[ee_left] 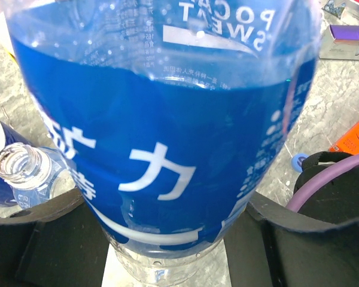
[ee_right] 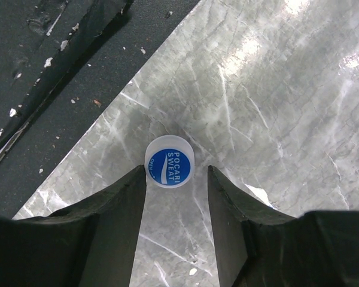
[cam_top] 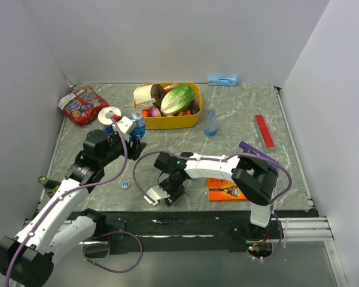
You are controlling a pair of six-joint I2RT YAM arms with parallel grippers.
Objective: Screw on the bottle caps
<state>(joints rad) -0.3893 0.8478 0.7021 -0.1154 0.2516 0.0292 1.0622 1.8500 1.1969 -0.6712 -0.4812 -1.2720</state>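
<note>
Here, blue-labelled clear bottle (ee_left: 167,149) in left claw (ee_left: 161,245), blue cap (ee_right: 169,161), white lettering

I see a grey marbled tabletop (cam_top: 239,113) enclosed on three sides by plain white walls (cam_top: 179,36) (they look like panels); soft light gives pale reflections on its surface.

Bottle cap (ee_right: 169,161) on the table (ee_right: 275,119), just before the right claw (ee_right: 176,173); bottle (ee_left: 167,149) within the left claw (ee_left: 167,239).
</note>
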